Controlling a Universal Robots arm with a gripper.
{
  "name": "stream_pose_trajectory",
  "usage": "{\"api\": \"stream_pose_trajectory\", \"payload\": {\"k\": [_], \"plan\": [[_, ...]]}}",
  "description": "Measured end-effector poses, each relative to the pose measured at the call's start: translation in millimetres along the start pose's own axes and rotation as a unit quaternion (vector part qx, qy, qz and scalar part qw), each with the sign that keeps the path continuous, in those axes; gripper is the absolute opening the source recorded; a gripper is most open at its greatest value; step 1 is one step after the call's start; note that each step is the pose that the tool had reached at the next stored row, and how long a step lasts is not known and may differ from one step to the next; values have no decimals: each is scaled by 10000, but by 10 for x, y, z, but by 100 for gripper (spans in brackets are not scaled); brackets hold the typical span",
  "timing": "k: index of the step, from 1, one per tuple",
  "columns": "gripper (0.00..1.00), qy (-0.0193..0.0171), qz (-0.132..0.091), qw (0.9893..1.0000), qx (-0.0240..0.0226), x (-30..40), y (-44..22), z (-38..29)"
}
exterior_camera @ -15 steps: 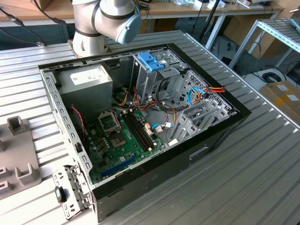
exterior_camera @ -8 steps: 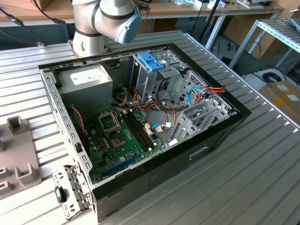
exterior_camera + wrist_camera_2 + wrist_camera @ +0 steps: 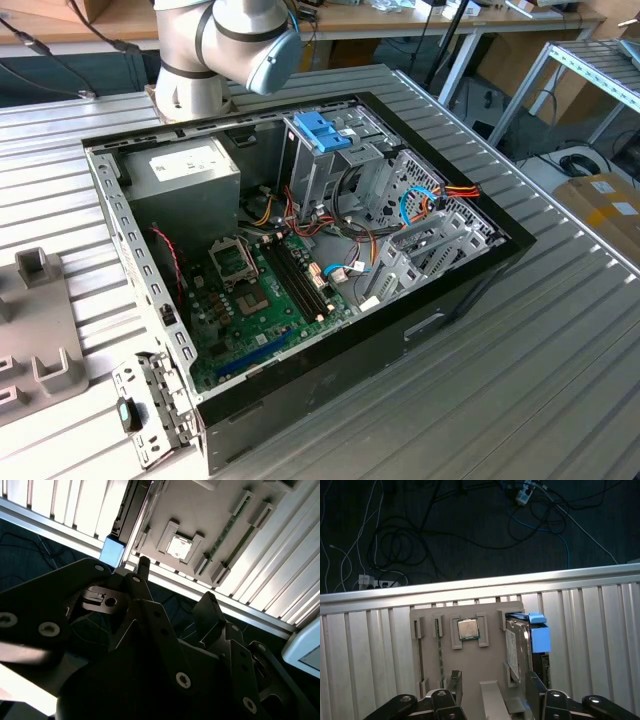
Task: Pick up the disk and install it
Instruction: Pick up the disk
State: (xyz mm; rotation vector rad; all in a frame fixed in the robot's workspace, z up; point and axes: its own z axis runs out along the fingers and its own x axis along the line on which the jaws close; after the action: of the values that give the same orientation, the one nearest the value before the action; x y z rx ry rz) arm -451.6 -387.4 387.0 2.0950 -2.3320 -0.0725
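Disk (image 3: pixel 517 647) stands on edge in a grey holder (image 3: pixel 492 660) beside a processor chip (image 3: pixel 468 629); pincer (image 3: pixel 492 676) spread apart nearby, empty.

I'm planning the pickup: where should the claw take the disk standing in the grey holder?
Likely across its two broad flat faces, coming straight down from above: the disk stands on edge in the grey holder, thin edge up.
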Motion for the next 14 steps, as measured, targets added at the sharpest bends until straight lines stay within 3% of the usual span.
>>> {"api": "stream_pose_trajectory", "payload": {"k": [14], "plan": [[62, 0, -1, 10000, 0, 1, -1, 30]]}}
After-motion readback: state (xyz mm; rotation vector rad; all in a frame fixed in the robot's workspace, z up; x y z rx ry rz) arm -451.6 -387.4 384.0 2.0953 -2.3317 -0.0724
